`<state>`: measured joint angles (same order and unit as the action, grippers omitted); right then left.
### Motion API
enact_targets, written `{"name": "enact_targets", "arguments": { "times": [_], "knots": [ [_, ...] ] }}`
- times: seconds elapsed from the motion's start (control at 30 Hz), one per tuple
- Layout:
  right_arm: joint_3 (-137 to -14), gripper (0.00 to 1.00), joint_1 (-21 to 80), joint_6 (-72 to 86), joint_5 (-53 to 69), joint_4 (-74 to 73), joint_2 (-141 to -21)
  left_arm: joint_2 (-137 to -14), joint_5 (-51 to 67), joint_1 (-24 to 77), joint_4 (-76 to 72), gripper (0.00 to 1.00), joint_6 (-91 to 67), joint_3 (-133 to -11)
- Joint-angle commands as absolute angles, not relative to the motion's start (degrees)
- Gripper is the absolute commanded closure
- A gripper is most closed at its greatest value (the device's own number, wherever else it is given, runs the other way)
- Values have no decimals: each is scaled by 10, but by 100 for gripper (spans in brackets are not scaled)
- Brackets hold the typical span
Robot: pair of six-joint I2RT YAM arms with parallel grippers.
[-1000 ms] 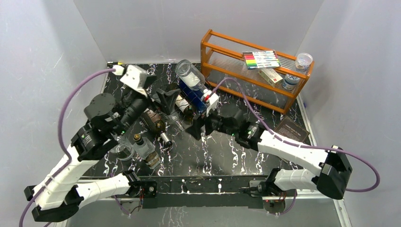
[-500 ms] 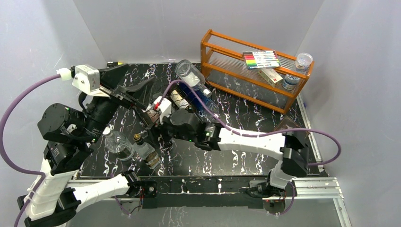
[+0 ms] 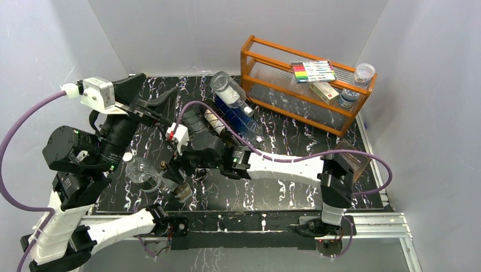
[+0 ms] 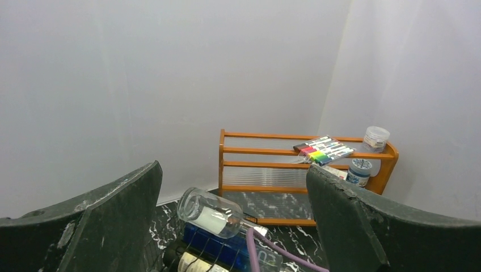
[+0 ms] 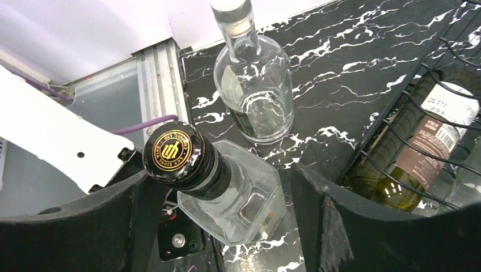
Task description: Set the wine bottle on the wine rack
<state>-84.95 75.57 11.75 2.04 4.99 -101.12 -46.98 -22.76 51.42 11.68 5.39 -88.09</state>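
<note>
From above, the right arm is stretched leftwards across the black marbled surface [image 3: 283,127], its claw [image 3: 168,168] low over the wine bottle [image 3: 180,190]; that bottle stands upright near the front left, just beside a round clear bottle [image 3: 142,174]; the wine rack [image 3: 226,129] sits behind the arm with other bottles lying in it, the orange shelf [image 3: 306,85] off at the back right; the left claw [image 3: 144,96] hangs high on the left, holding nothing; over to the left wrist camera, where the fingers [image 4: 102,226] are spread wide with only air between them, and beyond them a clear bottle [image 4: 212,214] lies on the rack; now the right wrist camera, and the claw [image 5: 221,173] straddles the wine bottle's black cap [image 5: 176,150], jaws wide, one finger [image 5: 85,226] close beside the cap, the other well apart; no grip visible; the bottle is on the surface, off the rack, whose wires [image 5: 397,113] show at the right edge
</note>
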Motion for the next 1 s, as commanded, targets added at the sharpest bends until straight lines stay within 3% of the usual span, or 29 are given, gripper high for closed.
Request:
{"name": "enact_targets", "arguments": {
  "times": [0.0, 0.2, 0.47, 0.67, 0.73, 0.97],
  "knots": [
    [-875, 20, 759, 105, 47, 91, -1017, -463, -245, 512, 93, 2, 69, -875],
    [-867, 43, 759, 120, 37, 129, -1026, -460, -253, 512, 99, 2, 76, -872],
    [-839, 52, 759, 132, 29, 180, -1018, -454, -234, 512, 101, 2, 83, -855],
    [-828, 92, 759, 141, 6, 174, -1012, -452, -223, 512, 110, 2, 89, -853],
    [-811, 99, 758, 139, -6, 173, -994, -449, -222, 512, 109, 2, 96, -850],
    [-714, 100, 752, 119, -45, 169, -887, -459, -256, 512, 137, 2, 116, -850]
  ]
}}
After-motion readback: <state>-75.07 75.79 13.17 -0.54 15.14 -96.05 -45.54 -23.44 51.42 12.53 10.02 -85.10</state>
